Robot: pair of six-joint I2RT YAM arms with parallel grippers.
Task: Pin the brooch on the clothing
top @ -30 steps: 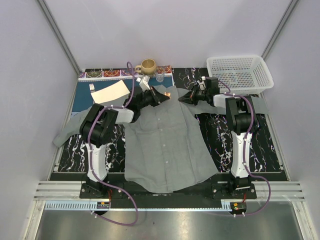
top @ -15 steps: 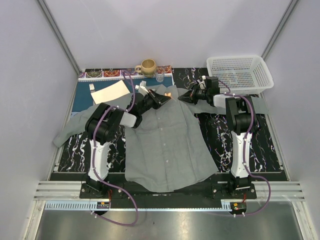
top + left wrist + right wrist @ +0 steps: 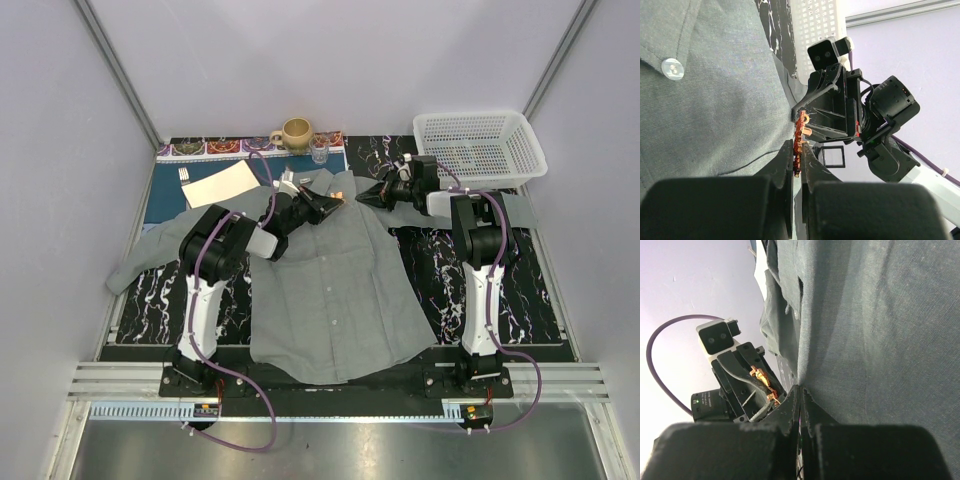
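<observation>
The grey shirt (image 3: 330,280) lies flat on the table between the arms, collar at the far end. My left gripper (image 3: 328,205) is shut on the small orange-red brooch (image 3: 336,207) and holds it edge-on just over the shirt near the collar. In the left wrist view the brooch (image 3: 800,131) sticks out beyond the fingertips, next to the cloth (image 3: 715,100). My right gripper (image 3: 364,198) is shut on a raised fold of the shirt's edge (image 3: 807,371) just right of the brooch. The right wrist view also shows the brooch (image 3: 764,380) in the left gripper.
A white mesh basket (image 3: 480,145) stands at the back right. A tan mug (image 3: 296,132) and a small glass (image 3: 320,152) stand at the back. A blue placemat (image 3: 165,200) with a cream napkin (image 3: 220,183) lies at the back left.
My left gripper has carried the brooch a little nearer and down, to just over the shirt by the collar. The right gripper has stayed where it was, pinching the cloth.
</observation>
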